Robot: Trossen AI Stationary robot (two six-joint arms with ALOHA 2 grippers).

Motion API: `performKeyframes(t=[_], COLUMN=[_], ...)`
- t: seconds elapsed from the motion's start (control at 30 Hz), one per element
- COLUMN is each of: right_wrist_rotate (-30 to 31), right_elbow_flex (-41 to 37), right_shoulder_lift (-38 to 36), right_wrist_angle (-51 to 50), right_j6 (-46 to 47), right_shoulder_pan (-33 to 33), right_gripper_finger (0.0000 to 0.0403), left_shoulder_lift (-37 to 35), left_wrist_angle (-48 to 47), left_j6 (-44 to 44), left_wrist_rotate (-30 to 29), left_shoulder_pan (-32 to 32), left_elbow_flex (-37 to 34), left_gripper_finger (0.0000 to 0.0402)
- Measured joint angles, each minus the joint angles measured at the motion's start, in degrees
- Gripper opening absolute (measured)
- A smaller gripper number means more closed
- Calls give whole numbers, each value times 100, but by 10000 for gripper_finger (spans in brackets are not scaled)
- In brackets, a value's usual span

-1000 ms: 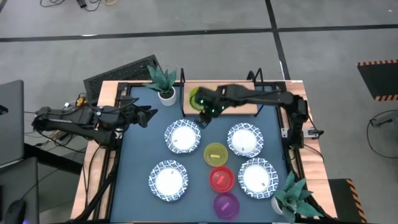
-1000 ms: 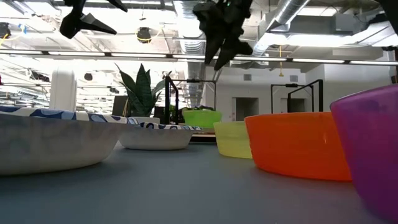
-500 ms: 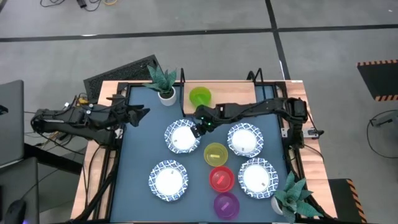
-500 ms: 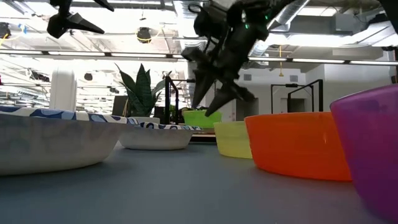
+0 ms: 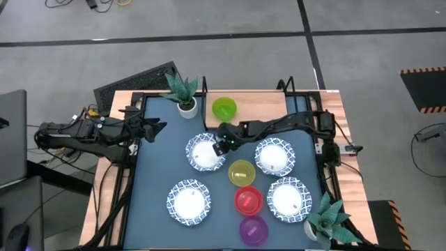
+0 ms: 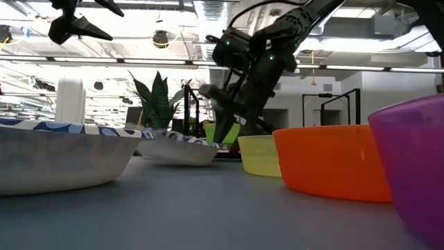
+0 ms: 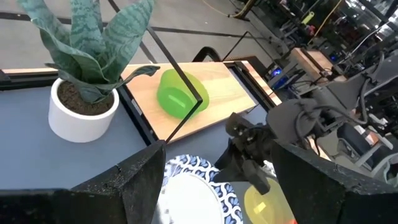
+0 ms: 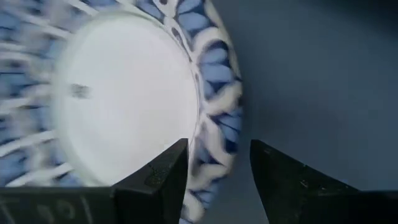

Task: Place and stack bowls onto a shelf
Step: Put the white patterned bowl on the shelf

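Blue surface [image 5: 157, 174] carries 4 patterned bowls and 3 plain bowls. Shelf [image 5: 261, 108] at far edge holds the green bowl [image 5: 224, 108]. Right claw [image 5: 221, 144] closing, fingers straddling the rim of the patterned bowl [image 5: 203, 152]. Left claw [image 5: 155, 126] released, hanging over the surface's left edge.

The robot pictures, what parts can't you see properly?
- Purple bowl, low view: cut off by the picture's right edge.
- Green bowl, low view: partly hidden behind the right gripper.
- Patterned bowl, right wrist view: blurred, and the picture's edges cut it off.
- Left gripper, high view: too small to tell open or shut.
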Motion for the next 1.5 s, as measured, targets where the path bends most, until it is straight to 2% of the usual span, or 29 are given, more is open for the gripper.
performKeyframes(t=[0.1, 0.3, 0.47, 0.6, 0.8, 0.93, 1.1, 1.27, 1.4, 1.5], right_wrist_rotate=[-137, -235, -542, -931, -661, -100, -93, -201, -242, -279], right_elbow_flex=[-2, 14, 31, 40, 31, 31, 33, 631, 1551, 2397], right_shoulder_lift=[11, -119, -354, -930, -2163, -2966, -3546, -3466, -2888, -2235], right_wrist_angle=[-3, 72, 48, -63, -1155, -2208, -3058, -4072, -4764, -5282], right_j6=[29, 90, 218, 105, -319, -742, -2014, -3743, -5015, -5873], right_shoulder_pan=[-1, 4, -34, -131, -461, -1080, -2232, -3335, -4035, -4290], right_gripper_finger=[161, 23, 22, 20, 20, 20, 20, 20, 20, 20], left_shoulder_lift=[0, 0, 0, -2, 2, 2, 2, 2, 4, 4], left_wrist_angle=[0, 2, 1, -83, -89, -87, -86, -83, -84, -85], left_j6=[1, 42, 43, 3, -9, -13, -70, -117, -284, -383], left_wrist_rotate=[0, -27, -84, -114, -122, -154, -262, -338, -485, -618], left_shoulder_pan=[1, 0, 1, 0, 0, 0, 0, 1, 0, 1], left_elbow_flex=[0, 0, 0, 0, 0, 0, 0, 0, 0, 0], left_gripper_finger=[274, 274, 274, 274, 274, 274, 274, 274, 274, 274])
